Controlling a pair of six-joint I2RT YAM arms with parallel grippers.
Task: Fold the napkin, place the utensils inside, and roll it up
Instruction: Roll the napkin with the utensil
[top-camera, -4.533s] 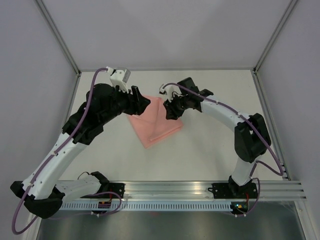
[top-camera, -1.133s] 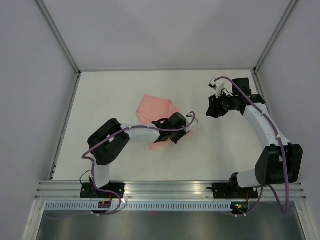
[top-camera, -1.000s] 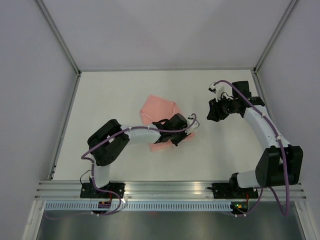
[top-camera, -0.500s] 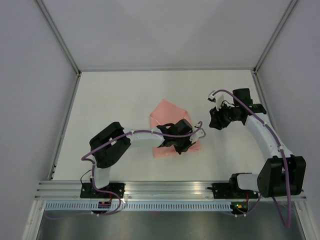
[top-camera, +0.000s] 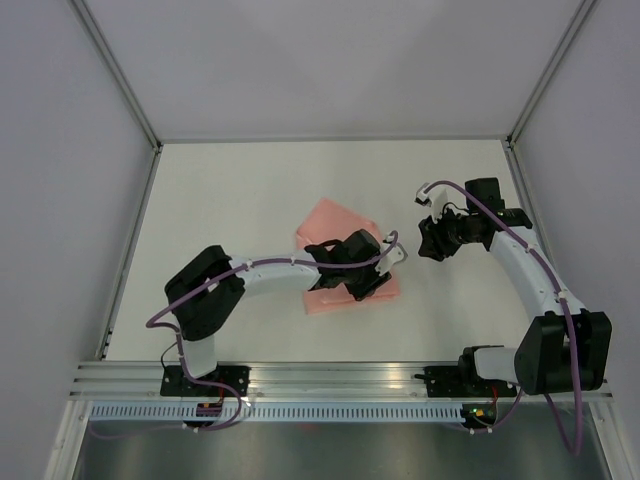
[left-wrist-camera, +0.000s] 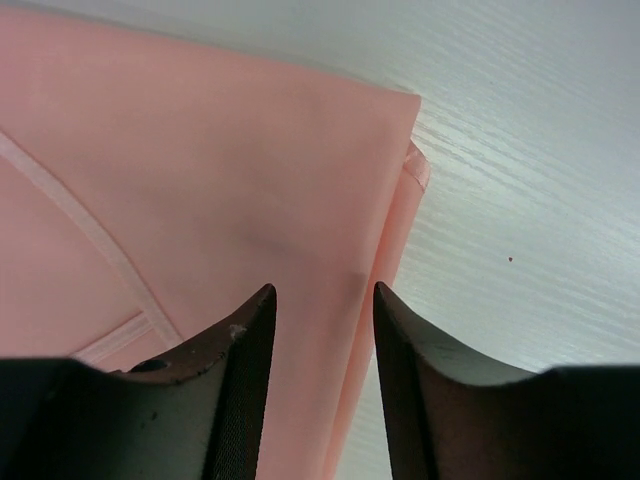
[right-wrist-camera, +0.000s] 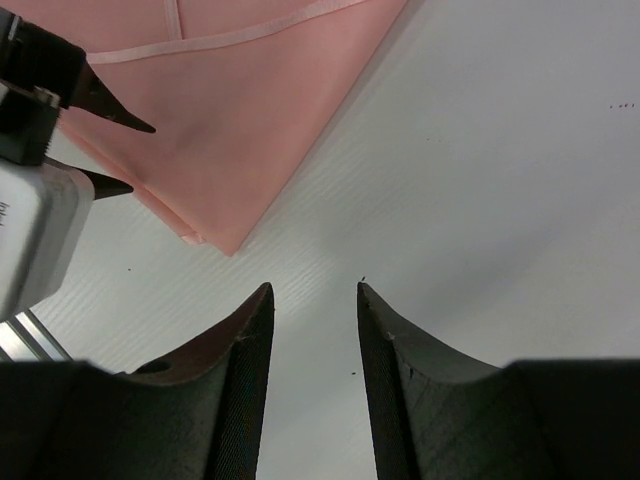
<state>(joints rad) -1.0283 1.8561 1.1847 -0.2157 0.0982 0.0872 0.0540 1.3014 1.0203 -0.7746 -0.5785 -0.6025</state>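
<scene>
While the left claw (left-wrist-camera: 324, 290) hangs half-parted above the folded napkin (left-wrist-camera: 200, 170), gripping nothing, the right claw (right-wrist-camera: 314, 288) hovers similarly parted, empty, over the tabletop (right-wrist-camera: 500, 200) nearby.

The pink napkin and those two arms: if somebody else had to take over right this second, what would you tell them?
Left gripper: open and empty, low over the napkin, near its folded corner.
Right gripper: open and empty, over bare table just right of the napkin.
The napkin lies flat mid-table, folded at least once; doubled layers show at the corner.
No utensils in view in any camera.
Done: a fold.
Left: finish any folding, put the utensils inside, roll it up.
</scene>
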